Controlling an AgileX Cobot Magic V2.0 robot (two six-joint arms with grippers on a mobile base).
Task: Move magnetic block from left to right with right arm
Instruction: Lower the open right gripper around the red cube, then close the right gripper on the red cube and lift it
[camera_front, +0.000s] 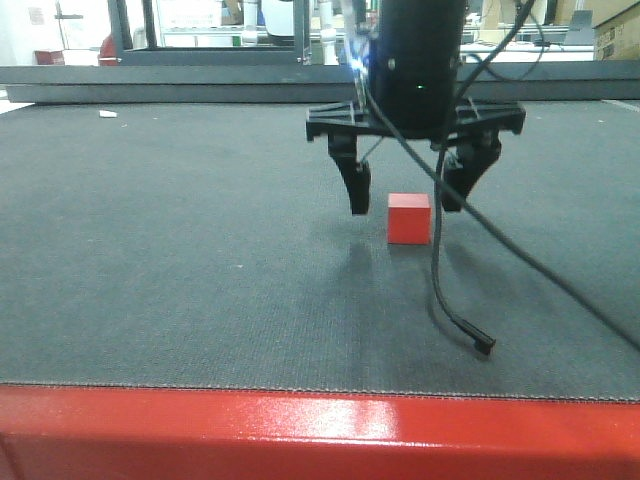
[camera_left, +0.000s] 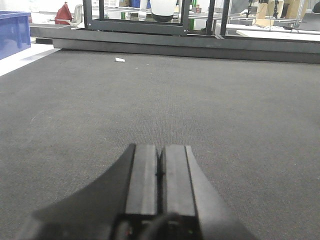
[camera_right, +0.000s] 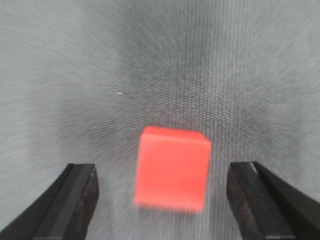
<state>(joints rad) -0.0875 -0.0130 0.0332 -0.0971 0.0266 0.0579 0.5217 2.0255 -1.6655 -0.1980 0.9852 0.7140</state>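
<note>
The magnetic block (camera_front: 409, 218) is a small red cube resting on the dark grey mat (camera_front: 180, 260), a little right of centre. The right arm (camera_front: 420, 60) hangs over it, and my right gripper (camera_front: 405, 205) is open with one black finger on each side of the cube, not touching it. In the right wrist view the block (camera_right: 172, 167) lies between the two fingers (camera_right: 75, 200), with clear gaps on both sides, the view blurred. My left gripper (camera_left: 161, 170) is shut with nothing between its pads, well above bare mat.
A loose black cable (camera_front: 455, 310) trails from the right arm onto the mat in front of the block. A red table edge (camera_front: 300, 430) runs along the front. A black metal frame (camera_left: 150, 25) borders the far side, with a small white scrap (camera_left: 120, 60) near it.
</note>
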